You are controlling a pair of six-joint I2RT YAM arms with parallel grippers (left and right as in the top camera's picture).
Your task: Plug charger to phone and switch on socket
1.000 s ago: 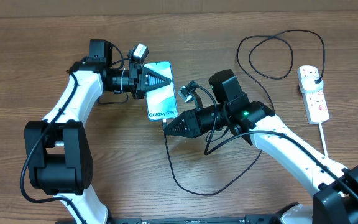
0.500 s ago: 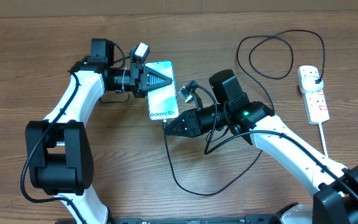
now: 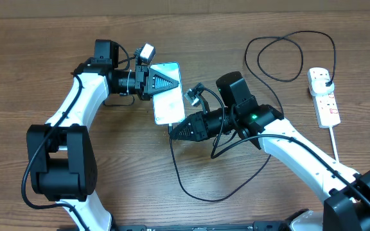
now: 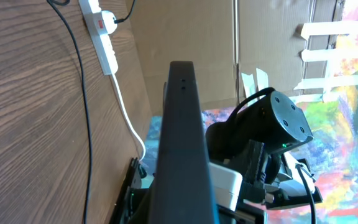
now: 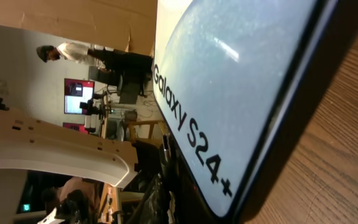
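The left gripper (image 3: 169,81), jaws pinching the phone (image 3: 169,106) by its top end, holds it tilted over the bench (image 3: 108,179), long axis running toward the nearer right gripper (image 3: 172,133), whose jaws, pressed onto the charger (image 3: 191,187) tip, sit just beside its bottom edge.

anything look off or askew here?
Only the phone: it isn't lying flat. The left gripper holds its top end, tipped up, so the left wrist view sees it edge-on. The right gripper, the charger trailing from it, is at its bottom end. Nothing spilled or damaged.
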